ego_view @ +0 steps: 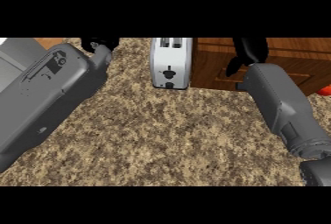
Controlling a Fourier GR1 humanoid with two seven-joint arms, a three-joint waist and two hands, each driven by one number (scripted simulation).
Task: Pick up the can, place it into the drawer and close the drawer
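No can shows anywhere in the head view. A wooden drawer unit (210,61) stands at the back right of the speckled counter (161,135). My right hand (251,49) lies over its front, fingers running straight up to the view's top edge, thumb (231,68) spread down to the left. Its grey forearm (284,109) comes in from the lower right. Only a small part of my left hand (100,43) shows at the top left, beyond its wide grey forearm (45,92). The drawer stands closed.
A silver toaster (171,61) stands upright at the back, just left of the drawer unit. A small red thing (325,90) peeks in at the right edge. A grey surface (16,57) lies at the far left.
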